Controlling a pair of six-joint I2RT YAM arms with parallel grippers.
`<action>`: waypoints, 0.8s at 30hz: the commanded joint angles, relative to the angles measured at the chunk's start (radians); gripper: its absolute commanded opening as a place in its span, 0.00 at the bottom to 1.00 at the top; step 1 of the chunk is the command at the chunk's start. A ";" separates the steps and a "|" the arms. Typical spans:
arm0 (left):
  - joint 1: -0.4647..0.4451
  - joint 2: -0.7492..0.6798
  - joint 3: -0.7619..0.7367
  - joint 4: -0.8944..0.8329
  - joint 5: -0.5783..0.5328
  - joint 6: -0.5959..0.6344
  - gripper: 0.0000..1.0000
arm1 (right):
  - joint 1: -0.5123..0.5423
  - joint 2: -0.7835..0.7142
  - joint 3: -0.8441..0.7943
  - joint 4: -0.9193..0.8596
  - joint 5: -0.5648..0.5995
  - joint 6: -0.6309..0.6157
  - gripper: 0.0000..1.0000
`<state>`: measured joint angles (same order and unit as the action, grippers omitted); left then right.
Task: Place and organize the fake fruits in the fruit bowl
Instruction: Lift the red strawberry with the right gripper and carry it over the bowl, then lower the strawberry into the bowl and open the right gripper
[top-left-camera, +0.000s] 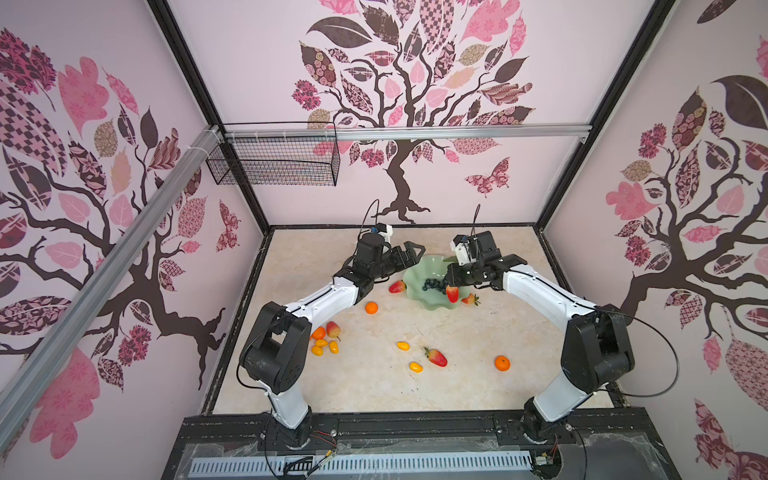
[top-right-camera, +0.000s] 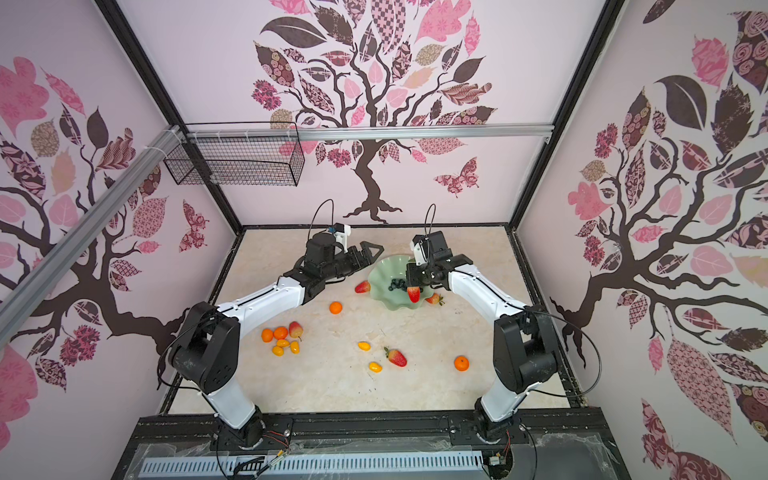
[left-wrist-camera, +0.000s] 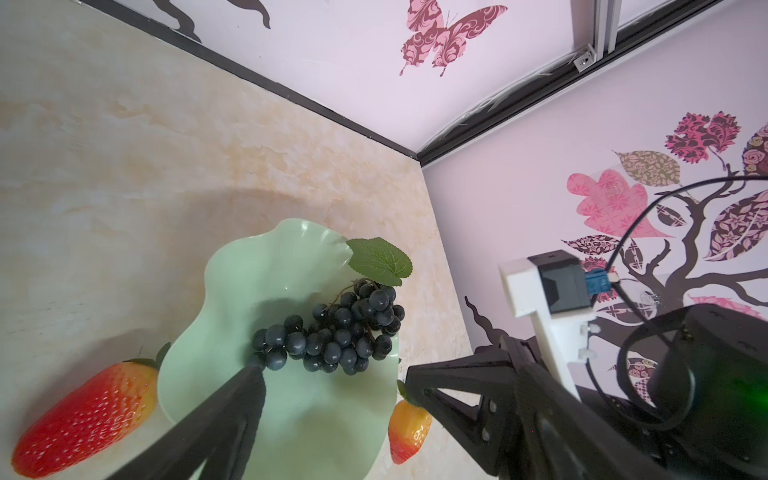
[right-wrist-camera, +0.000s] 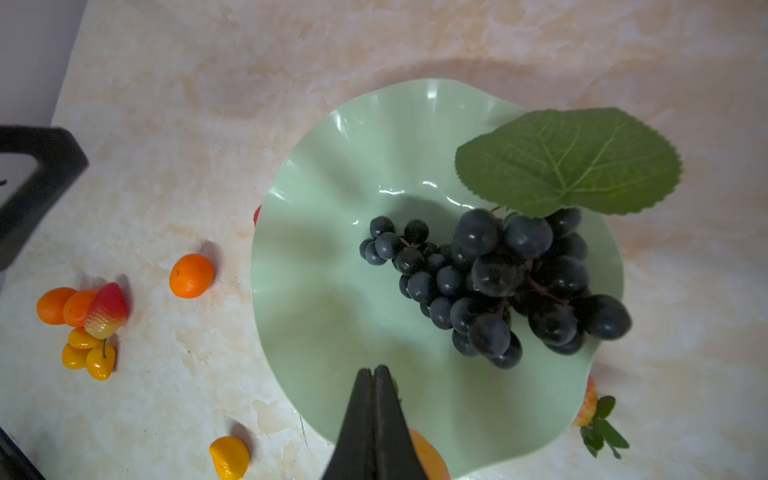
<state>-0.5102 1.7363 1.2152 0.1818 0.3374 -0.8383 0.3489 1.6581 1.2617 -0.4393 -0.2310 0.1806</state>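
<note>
right claw (top-left-camera: 451, 285) clamped on a strawberry (top-left-camera: 452, 294) over the green bowl (top-left-camera: 419, 272), grapes (top-left-camera: 433, 285) inside, left claw (top-left-camera: 412, 255) apart nearby

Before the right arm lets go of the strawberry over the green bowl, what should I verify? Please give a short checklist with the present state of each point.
1. Right gripper shut on the held strawberry: ok, the fruit hangs from its fingertips.
2. Held strawberry over the fruit bowl, inside the rim: ok in both top views.
3. Bare bowl floor beneath it: ok, the grape bunch lies toward the far side.
4. Left gripper out of the way: ok, it is open and empty at the bowl's far-left edge.
5. Drop height above the bowl floor: cannot tell.
</note>
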 joint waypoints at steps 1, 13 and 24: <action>0.002 0.005 0.006 0.002 0.001 0.005 0.98 | 0.012 0.042 0.053 -0.063 0.007 -0.028 0.00; 0.001 0.007 0.016 -0.059 -0.029 0.022 0.98 | 0.039 0.167 0.117 -0.116 0.051 -0.055 0.00; 0.002 0.020 0.021 -0.062 -0.022 0.013 0.98 | 0.055 0.248 0.182 -0.112 0.028 -0.043 0.17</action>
<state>-0.5102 1.7462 1.2152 0.1238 0.3164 -0.8345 0.3935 1.8748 1.4002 -0.5388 -0.1886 0.1371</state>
